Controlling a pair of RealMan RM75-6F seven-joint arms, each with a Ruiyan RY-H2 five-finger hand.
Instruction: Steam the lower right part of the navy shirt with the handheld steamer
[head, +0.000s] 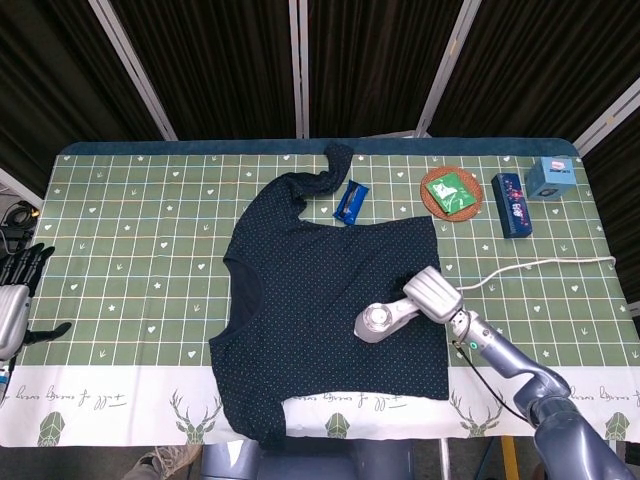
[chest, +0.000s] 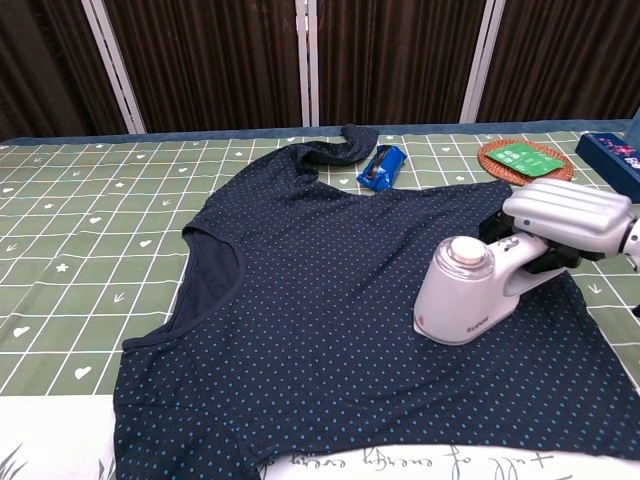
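Observation:
A navy dotted shirt lies spread flat on the green patterned tablecloth. On its lower right part stands a white handheld steamer, head down on the fabric. My right hand grips the steamer's handle from above. The steamer's white cord trails off to the right edge. My left hand is off the table's left edge, fingers apart, holding nothing.
Behind the shirt lies a blue packet. At the back right are a round woven coaster with a green card, a dark blue box and a light blue box.

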